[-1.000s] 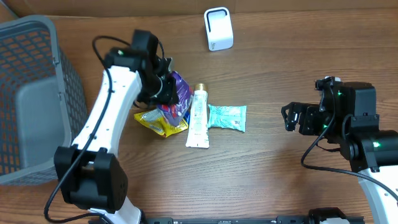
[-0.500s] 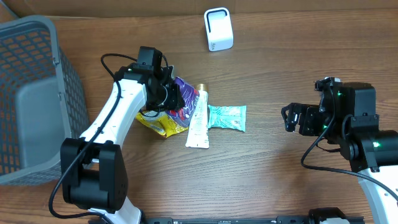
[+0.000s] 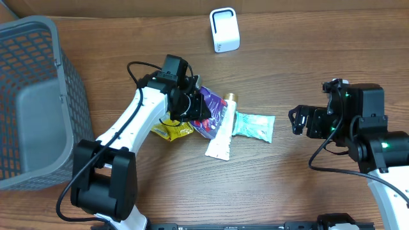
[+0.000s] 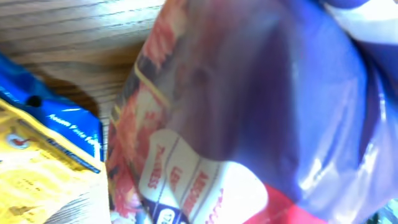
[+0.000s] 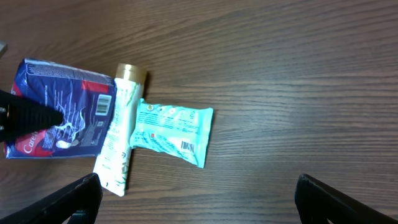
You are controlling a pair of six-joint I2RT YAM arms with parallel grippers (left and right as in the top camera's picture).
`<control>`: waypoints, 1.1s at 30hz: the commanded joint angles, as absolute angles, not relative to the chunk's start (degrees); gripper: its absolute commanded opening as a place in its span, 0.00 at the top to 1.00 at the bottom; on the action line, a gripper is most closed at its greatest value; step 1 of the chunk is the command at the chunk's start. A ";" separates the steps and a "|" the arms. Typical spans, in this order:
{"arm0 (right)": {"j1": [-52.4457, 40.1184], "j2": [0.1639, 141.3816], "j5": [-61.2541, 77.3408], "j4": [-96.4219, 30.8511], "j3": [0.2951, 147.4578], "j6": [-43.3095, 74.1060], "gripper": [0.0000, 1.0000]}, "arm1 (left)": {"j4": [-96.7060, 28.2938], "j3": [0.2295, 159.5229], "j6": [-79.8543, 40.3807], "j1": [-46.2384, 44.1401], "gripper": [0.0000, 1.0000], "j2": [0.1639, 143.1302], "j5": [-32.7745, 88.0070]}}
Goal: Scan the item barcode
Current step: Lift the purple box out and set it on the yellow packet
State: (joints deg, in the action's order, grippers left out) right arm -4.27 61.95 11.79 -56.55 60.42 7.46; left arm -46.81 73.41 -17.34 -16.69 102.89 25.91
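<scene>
While left claw [image 3: 192, 106] pinches crinkly purple foil pouch [image 3: 211, 110], right claw [image 3: 299, 121] gapes wide, empty.

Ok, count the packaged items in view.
4: purple bag in the left gripper, yellow bag left of it, tube right of it, teal packet right of the tube. More could lie hidden under them.

Barcodes [image 5: 104, 104] on purple bag [image 5: 62, 87], teal packet [image 5: 165, 124]

A basket [image 3: 38, 38] sat at the left edge, a scanner [image 3: 224, 29] top centre; mid-frame, a tube [image 3: 222, 131] lay between bag [image 3: 211, 115] and packet [image 3: 254, 125].
</scene>
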 commanded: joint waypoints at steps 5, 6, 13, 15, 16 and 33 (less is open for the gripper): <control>-4.54 63.55 12.36 -56.07 61.10 7.22 0.00 | -47.13 72.90 -18.52 -15.03 0.75 102.76 24.12; -4.54 63.68 12.60 -56.05 61.10 7.22 0.00 | -47.24 72.90 -18.81 -14.48 0.74 102.76 23.14; -4.54 63.79 13.19 -56.01 61.10 7.25 0.00 | -48.03 72.73 -19.79 -13.50 0.71 102.76 22.09; -4.54 63.79 13.19 -55.99 61.10 7.25 0.00 | -48.14 72.66 -19.81 -14.09 0.67 102.76 22.17; -4.54 63.79 13.19 -56.01 61.10 7.25 0.00 | -48.18 72.64 -19.97 -14.28 0.58 102.76 22.37; -4.54 63.79 18.55 -55.57 61.10 7.44 0.00 | -49.82 76.05 -16.49 -7.22 0.26 102.52 23.59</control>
State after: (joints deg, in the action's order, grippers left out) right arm -4.27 63.88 15.66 -56.14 60.42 7.46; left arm -48.73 73.34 -19.09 -10.39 102.89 23.35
